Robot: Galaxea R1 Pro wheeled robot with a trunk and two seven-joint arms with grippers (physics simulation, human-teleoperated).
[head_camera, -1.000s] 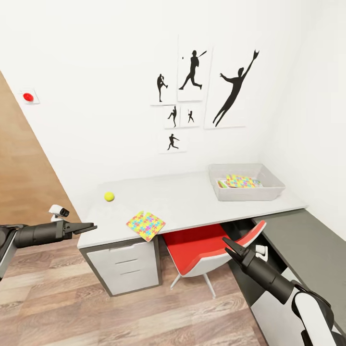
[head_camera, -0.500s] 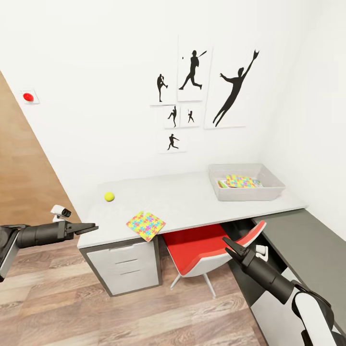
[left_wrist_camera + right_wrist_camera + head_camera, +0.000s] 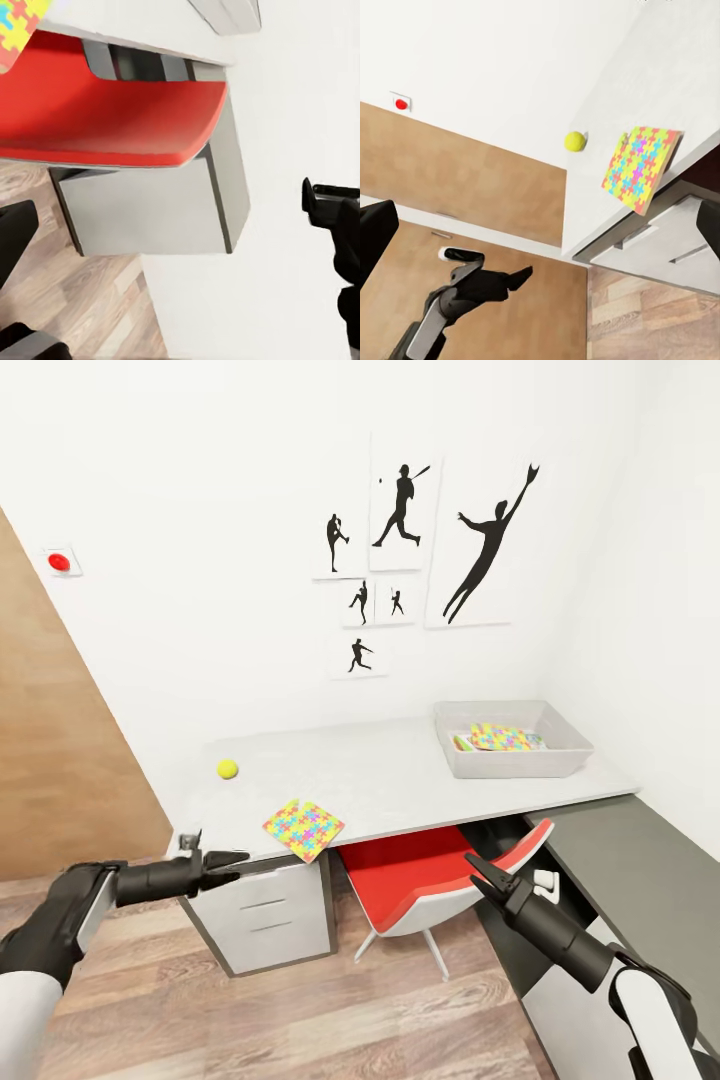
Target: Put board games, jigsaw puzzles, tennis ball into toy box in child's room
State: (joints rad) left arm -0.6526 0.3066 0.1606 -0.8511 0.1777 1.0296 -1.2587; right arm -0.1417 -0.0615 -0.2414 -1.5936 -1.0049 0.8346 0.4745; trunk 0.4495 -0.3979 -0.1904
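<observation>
A yellow tennis ball (image 3: 227,768) lies near the left end of the white table (image 3: 400,775). A multicoloured jigsaw puzzle (image 3: 303,828) rests at the table's front edge, slightly overhanging it. The grey toy box (image 3: 560,758) stands at the table's right end with another colourful puzzle (image 3: 503,737) inside. My left gripper (image 3: 238,857) is open, just below the table's front left corner, left of the front puzzle. My right gripper (image 3: 474,870) is open, low beside the red chair (image 3: 410,870). The right wrist view takes in the ball (image 3: 575,141), the puzzle (image 3: 641,169) and the left gripper (image 3: 521,276).
A drawer unit (image 3: 265,910) stands under the table's left half. The red chair is tucked beneath the middle. A dark surface (image 3: 640,870) runs along the right wall. Wooden floor (image 3: 300,1020) lies in front. Silhouette posters (image 3: 400,520) hang above.
My left arm has dropped and swung right, from beside the table's left end to just under its front left corner. The right arm, ball, puzzles and box have stayed put.
</observation>
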